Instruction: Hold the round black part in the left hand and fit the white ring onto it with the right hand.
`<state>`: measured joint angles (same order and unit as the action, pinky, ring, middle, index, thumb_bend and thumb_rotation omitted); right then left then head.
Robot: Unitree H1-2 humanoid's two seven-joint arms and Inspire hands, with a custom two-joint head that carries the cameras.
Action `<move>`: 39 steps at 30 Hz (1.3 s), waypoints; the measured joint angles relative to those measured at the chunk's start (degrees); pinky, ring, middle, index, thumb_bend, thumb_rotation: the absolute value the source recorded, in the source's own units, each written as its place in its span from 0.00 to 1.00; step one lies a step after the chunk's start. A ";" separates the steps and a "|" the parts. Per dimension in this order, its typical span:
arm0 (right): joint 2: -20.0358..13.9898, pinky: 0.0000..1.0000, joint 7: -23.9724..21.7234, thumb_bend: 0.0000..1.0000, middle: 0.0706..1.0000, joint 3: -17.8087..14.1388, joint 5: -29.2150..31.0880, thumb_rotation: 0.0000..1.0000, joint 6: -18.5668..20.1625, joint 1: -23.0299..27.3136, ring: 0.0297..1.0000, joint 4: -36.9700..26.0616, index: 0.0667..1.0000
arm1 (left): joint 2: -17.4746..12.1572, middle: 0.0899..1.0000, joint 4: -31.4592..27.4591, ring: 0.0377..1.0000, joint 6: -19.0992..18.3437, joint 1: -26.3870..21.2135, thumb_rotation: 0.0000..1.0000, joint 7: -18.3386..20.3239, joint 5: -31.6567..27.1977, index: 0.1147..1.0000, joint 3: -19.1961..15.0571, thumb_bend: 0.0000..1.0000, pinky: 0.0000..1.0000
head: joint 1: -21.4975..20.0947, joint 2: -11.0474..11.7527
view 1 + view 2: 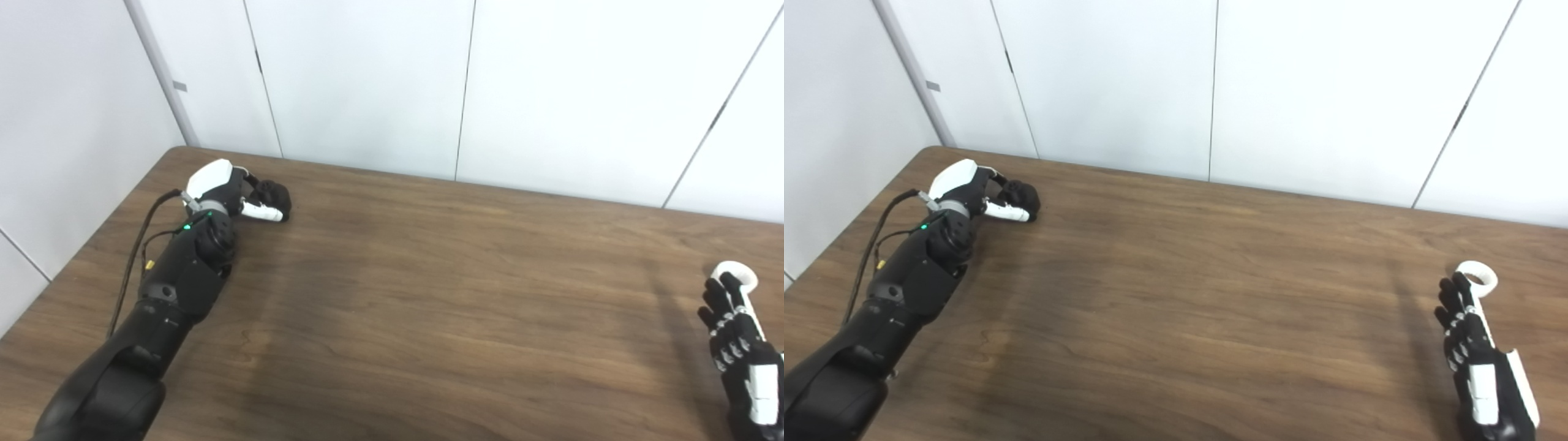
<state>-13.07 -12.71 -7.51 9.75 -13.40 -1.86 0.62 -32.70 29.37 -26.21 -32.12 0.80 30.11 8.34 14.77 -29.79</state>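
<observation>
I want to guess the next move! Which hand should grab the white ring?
The right hand. Its fingertips already reach the white ring at the table's right side. The left hand is far off at the left, curled around the round black part.

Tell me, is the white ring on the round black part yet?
No. The white ring sits at the right hand, far across the table from the round black part.

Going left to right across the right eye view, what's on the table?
Left robot hand → round black part at its fingers → long bare stretch of wooden table → right robot hand with the white ring at its fingertips, near the right edge.
</observation>
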 measured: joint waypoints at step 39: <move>0.18 1.00 0.01 0.66 0.96 0.03 0.07 0.99 0.04 -0.19 0.98 -0.31 1.00 | 1.56 0.77 -2.77 0.91 4.51 1.86 0.04 -3.99 -3.47 0.42 -4.44 0.52 0.98 | -0.88 -0.61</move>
<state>-12.88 -12.70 -7.47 9.82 -13.36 -2.05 0.30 -31.14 26.60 -21.70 -30.25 -3.20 26.64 3.90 13.89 -30.41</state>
